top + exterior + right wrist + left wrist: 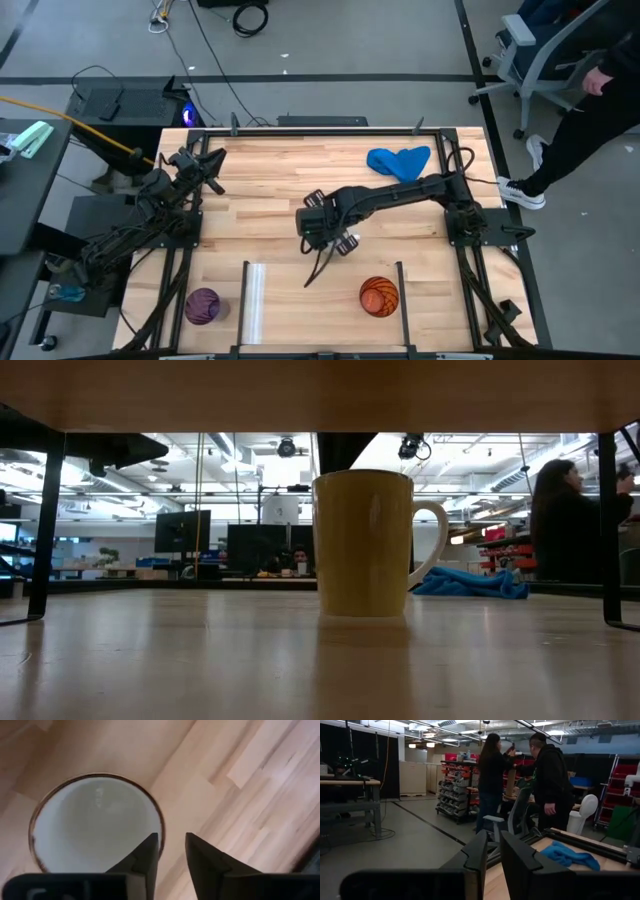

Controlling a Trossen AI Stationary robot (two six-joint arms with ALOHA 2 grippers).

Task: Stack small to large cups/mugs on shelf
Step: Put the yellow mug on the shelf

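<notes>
A yellow mug (pixel 365 545) with a handle (pixel 432 545) stands upright on its base in the middle of the table. My right gripper (pixel 322 228) is right above it and hides it in the high view; it is part open above the mug's rim. A purple patterned cup (pixel 203 305) stands near the front left. An orange patterned cup (pixel 379 296) stands on the shelf board (pixel 310 310), between the pale upright strip (pixel 253 300) and the thin dark post (pixel 400 285). My left gripper (pixel 205 165) waits slightly open at the table's far left edge. My right gripper has the mug's rim (pixel 161 834) below its two fingers, one finger (pixel 145 855) over the mug's mouth and one (pixel 202 857) outside it. The fingers come from above, pointing down. The mug stands upright with its base on the table.
A blue cloth (pixel 398 160) lies at the far right of the table. The shelf's top board (pixel 320 390) spans the top of the low view. People stand and sit in the room beyond the table (pixel 547 775).
</notes>
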